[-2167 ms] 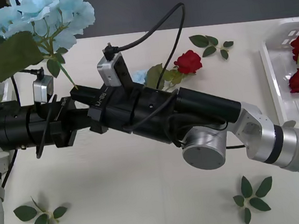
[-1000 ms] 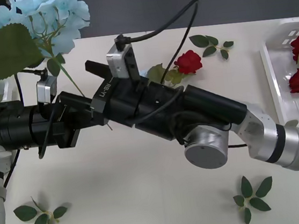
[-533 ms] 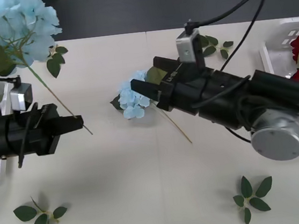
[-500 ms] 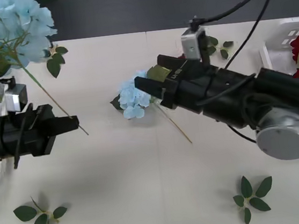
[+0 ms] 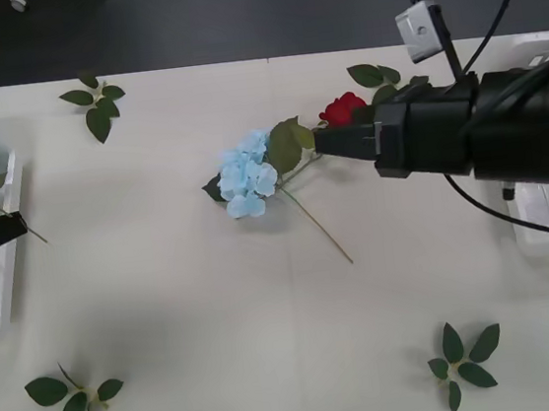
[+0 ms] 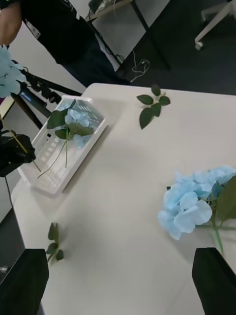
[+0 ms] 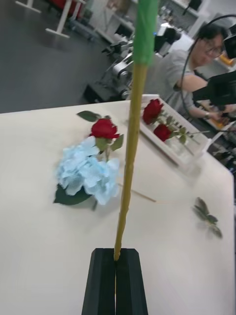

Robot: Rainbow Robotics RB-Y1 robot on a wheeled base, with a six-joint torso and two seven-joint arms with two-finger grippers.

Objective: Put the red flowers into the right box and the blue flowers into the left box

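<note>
My left gripper [image 5: 4, 229] is shut on the thin stem [image 7: 129, 167] of a blue flower, at the far left over the left box [image 5: 4, 288]; its bloom is partly in view. The left box [image 6: 46, 170] holds blue flowers [image 6: 76, 118]. Another blue flower [image 5: 246, 177] lies mid-table, with a red flower [image 5: 343, 108] just beyond it. My right gripper [image 5: 325, 143] is open, beside the red flower and right of that blue flower [image 6: 191, 206]. The right box [image 7: 184, 153] holds two red flowers [image 7: 153, 110].
Flowerless leaf sprigs lie at the back left [image 5: 94, 97], front left [image 5: 73, 392], front right [image 5: 461, 358] and behind the rose [image 5: 384, 76]. The right box's rim [image 5: 533, 38] shows behind my right arm. A person sits beyond the table's right end.
The left arm swung left with the blue flower, from mid-table to over the left box. The right arm let go of that stem and drew back to the right, uncovering the flowers on the table.
</note>
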